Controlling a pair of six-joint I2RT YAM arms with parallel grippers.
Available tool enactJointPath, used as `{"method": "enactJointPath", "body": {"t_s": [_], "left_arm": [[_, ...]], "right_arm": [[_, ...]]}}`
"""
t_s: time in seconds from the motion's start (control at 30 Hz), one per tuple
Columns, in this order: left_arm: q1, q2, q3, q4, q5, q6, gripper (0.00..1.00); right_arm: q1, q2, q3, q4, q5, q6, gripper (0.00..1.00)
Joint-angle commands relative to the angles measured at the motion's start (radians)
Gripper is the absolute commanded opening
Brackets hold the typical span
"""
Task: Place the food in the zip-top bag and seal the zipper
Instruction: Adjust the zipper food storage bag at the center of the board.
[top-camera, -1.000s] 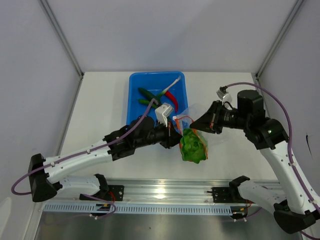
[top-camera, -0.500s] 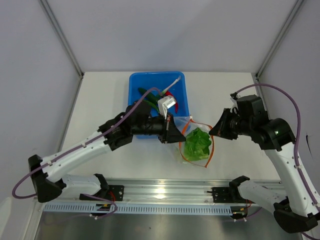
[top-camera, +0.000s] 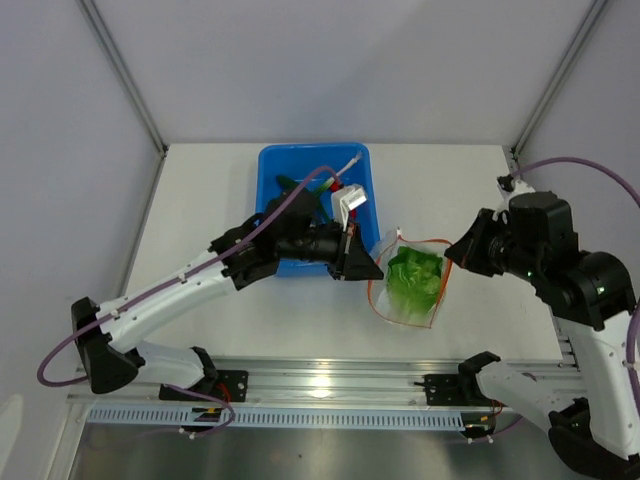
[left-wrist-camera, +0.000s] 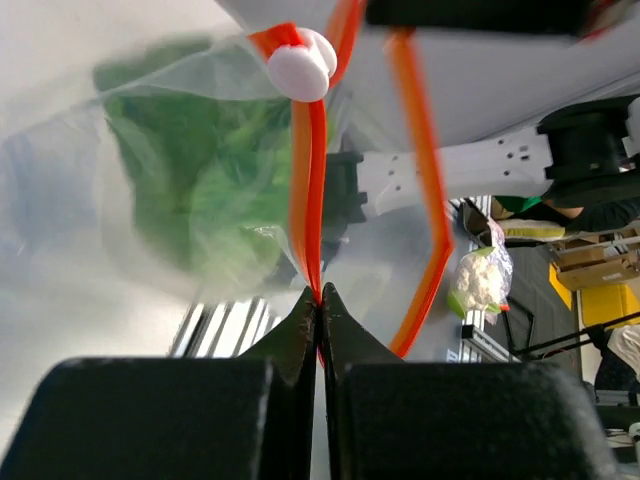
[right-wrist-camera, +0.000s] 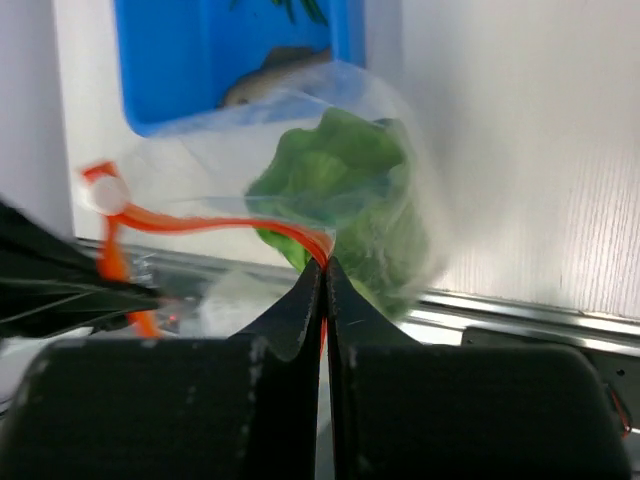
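Just beside the blue plastic bin (top-camera: 268, 190), at its near right corner: crinkly clear zip-top bag (top-camera: 402, 312) containing pale green leafy cabbage head (top-camera: 412, 278); left gripper (left-wrist-camera: 320, 296) and right gripper (right-wrist-camera: 323, 266) each pinched closed on its orange-red zipper strip (left-wrist-camera: 305, 190)

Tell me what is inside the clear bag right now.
Only the green cabbage head shows inside the clear bag. Anything behind the cabbage is covered by it, and the wrist views are blurred.

**Three views, one shared bag**

My overhead camera looks down from behind both arm bases across the white desk (top-camera: 200, 200). Each wrist camera sits very close, peering out past its own jaws. All three share the crinkly clear plastic pouch (top-camera: 408, 300).
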Motion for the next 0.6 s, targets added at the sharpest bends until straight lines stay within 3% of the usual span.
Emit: {"method": "enactJointPath", "body": {"t_s": [0.0,0.07,0.17,0.27,0.3,0.4,0.5,0.57], "left_arm": [[0.002,0.122,-0.009,0.012,0.018,0.030,0.01],[0.007,0.199,0.005,0.000,0.065,0.017,0.00],[-0.008,0.159,0.011,0.056,0.070,-0.015,0.01],[-0.031,0.077,0.109,0.014,0.033,0.008,0.01],[-0.031,0.072,0.129,-0.001,0.051,0.010,0.01],[-0.031,0.089,0.201,-0.015,0.110,0.005,0.00],[-0.025,0.120,0.177,-0.014,0.079,0.016,0.01],[-0.015,0.175,0.143,-0.002,0.094,0.013,0.01]], "right_arm": [[-0.017,-0.031,-0.244,0.002,0.005,-0.012,0.00],[-0.030,-0.033,-0.342,0.030,-0.019,-0.012,0.00],[-0.035,-0.034,-0.294,0.014,0.006,-0.020,0.00],[-0.037,0.001,-0.062,-0.090,0.096,-0.038,0.00],[-0.037,0.016,0.066,-0.145,0.109,-0.047,0.00],[-0.037,0.067,0.232,-0.211,0.113,-0.054,0.00],[-0.038,0.052,0.228,-0.202,0.099,-0.035,0.00],[-0.038,0.017,0.115,-0.153,0.107,-0.032,0.00]]}}
